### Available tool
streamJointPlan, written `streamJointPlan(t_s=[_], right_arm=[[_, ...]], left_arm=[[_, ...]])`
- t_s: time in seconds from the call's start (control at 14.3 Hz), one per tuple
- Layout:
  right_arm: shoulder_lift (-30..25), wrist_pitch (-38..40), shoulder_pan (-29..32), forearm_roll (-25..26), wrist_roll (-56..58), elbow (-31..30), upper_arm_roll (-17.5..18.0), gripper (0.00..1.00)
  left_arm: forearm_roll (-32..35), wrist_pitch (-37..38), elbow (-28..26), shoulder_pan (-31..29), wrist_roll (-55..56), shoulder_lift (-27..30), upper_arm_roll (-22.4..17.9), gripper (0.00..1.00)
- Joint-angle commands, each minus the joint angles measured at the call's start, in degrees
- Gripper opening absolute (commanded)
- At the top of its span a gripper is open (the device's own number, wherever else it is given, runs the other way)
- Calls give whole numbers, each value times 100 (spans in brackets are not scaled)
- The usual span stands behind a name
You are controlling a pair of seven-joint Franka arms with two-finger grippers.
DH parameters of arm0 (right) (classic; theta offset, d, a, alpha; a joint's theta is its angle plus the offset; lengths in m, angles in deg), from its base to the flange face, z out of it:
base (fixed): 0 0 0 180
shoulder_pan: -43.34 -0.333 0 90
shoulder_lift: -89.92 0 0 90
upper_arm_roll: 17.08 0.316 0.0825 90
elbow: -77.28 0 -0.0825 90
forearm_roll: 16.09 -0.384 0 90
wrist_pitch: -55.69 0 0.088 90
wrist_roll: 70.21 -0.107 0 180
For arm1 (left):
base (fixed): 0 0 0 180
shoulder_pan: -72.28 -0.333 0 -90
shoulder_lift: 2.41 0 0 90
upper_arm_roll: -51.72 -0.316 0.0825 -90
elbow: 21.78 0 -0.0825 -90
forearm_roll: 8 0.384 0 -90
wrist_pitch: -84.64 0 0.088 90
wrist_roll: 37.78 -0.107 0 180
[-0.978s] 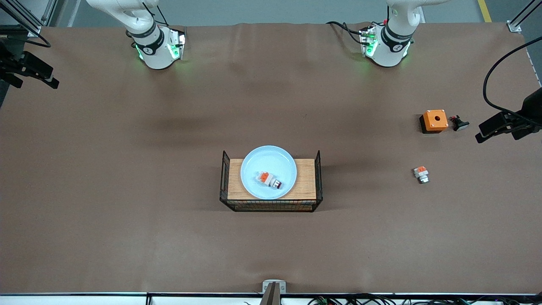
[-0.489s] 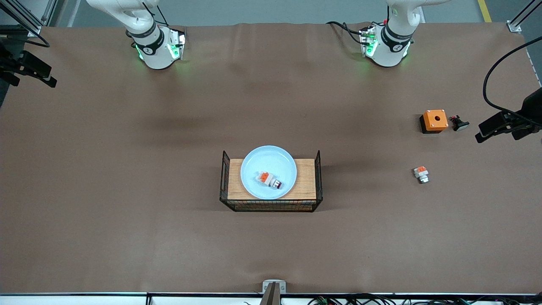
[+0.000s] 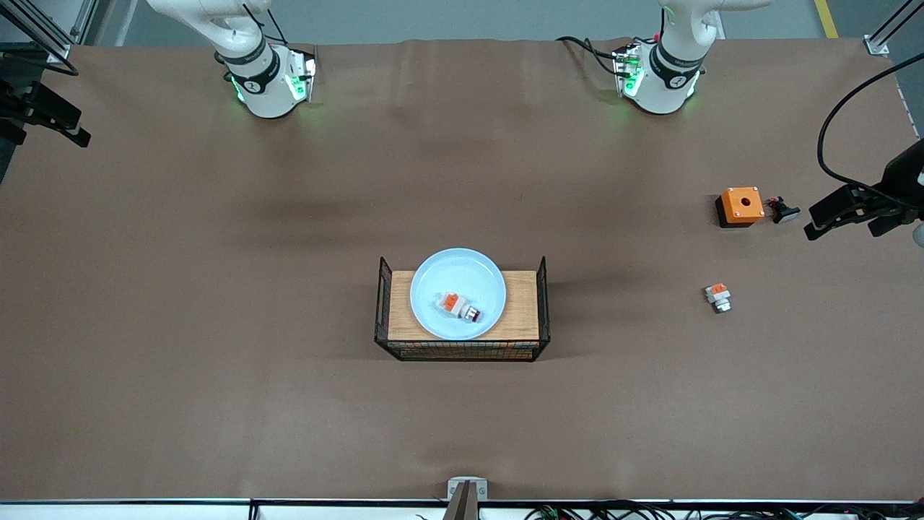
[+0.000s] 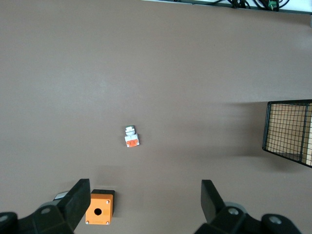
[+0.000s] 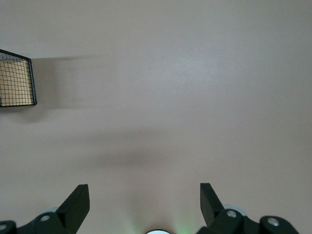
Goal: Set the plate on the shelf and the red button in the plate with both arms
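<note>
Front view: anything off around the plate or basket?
Nothing stands out. The plate sits level on the wooden tray inside the wire basket, and the red button lies on its side in the plate. Both grippers are open, the left gripper above the orange box.

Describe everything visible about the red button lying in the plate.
The red button is a small part with a white body, an orange block, a silver collar and a dark red cap end. It lies on its side in the pale blue plate, toward the rim nearest the front camera, cap end pointing toward that rim. It touches only the plate, which sits on a wooden board in a black wire basket. No tool is near it.
</note>
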Motion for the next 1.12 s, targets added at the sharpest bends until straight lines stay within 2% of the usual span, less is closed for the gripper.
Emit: streamJointPlan(t_s=[0.0,0.14,1.05], right_arm=[[39,77,25,70,-19,92,17,100],[39,297,25,70,-19,83,17,100],[39,332,7,61,-10,74,17,100]], left_arm=[[51,-33,-108,69,-87,192,-94,100],[51,-24,-108,69,-95,245,-76,100],[68,55,-2,131,-7,193,-41,100]])
